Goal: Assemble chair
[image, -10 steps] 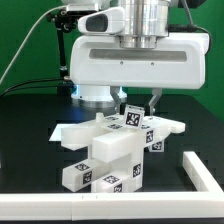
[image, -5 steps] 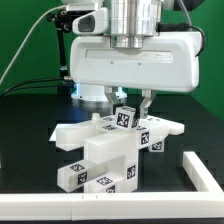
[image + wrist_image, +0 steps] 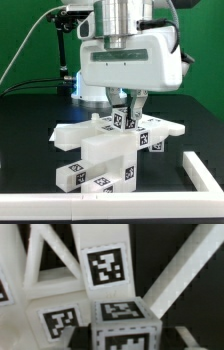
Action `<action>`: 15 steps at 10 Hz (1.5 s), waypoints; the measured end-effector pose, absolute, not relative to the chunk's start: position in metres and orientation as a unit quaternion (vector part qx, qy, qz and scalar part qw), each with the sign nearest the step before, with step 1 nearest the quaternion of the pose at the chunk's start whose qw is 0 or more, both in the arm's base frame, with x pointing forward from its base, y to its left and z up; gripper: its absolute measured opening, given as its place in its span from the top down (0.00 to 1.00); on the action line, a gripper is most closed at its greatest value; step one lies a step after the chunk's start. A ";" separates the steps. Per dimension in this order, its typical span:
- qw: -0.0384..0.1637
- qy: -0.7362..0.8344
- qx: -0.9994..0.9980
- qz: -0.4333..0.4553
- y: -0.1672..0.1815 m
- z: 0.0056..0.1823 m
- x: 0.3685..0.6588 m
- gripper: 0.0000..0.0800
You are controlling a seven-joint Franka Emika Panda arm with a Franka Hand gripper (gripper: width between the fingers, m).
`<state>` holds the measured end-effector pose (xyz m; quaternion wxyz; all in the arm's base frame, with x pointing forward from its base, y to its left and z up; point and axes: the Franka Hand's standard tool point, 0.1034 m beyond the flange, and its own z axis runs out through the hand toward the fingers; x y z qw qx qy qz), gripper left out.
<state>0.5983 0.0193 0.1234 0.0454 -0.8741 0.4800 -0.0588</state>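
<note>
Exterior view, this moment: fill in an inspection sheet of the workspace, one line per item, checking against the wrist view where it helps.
Surface: black table, with a white rail along its near edge and the exterior view's right.
Job's things: white tagged chair pieces stacked in one cluster mid-table, with a small tagged cube at the top.
Clutter: nothing seen.
Grippers: the gripper hangs over the cluster with its fingers either side of the cube. It grips the cube.
Cables: black cable loops behind the arm on the exterior view's left, away from the pieces.
Surroundings: green backdrop.
</note>
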 end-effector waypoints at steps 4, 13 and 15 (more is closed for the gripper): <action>0.034 0.403 -0.913 -0.063 0.022 0.125 0.599 0.22; -0.007 0.009 -0.998 -0.067 0.018 0.121 0.597 0.19; -0.006 0.019 -0.998 -0.067 0.018 0.121 0.597 0.51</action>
